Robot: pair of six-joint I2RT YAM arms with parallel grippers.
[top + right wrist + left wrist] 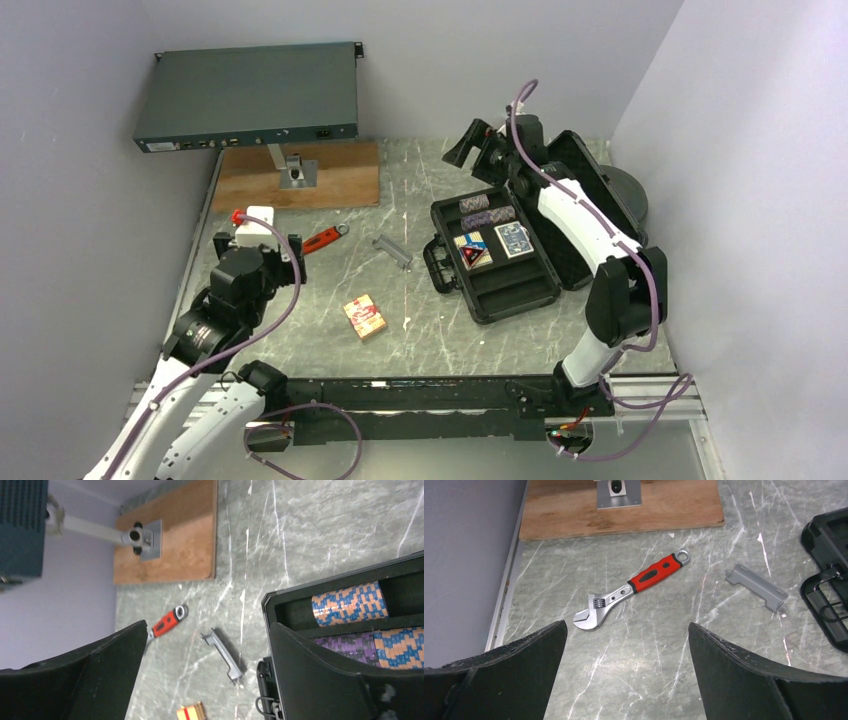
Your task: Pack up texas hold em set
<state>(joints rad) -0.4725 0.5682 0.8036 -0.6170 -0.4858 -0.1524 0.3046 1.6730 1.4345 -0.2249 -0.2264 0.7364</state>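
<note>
An open black case (pixel 520 295) lies at the right of the table, lid laid back. It holds chip rows (pixel 486 208) at the far end, also in the right wrist view (pixel 350 603), and two card decks (pixel 513 239). A red and yellow card deck (pixel 365 317) lies loose on the table, and shows at the bottom of the right wrist view (pixel 191 712). My right gripper (pixel 467 145) is open and empty, high beyond the case's far left corner. My left gripper (pixel 266 243) is open and empty at the left, above the bare table near the wrench.
A red-handled wrench (pixel 324 240) (pixel 631 591) lies near the left gripper. A grey plastic bracket (pixel 393 251) (pixel 756 587) lies left of the case. A wooden board (pixel 300 175) carries a post holding a dark flat box (pixel 248 95).
</note>
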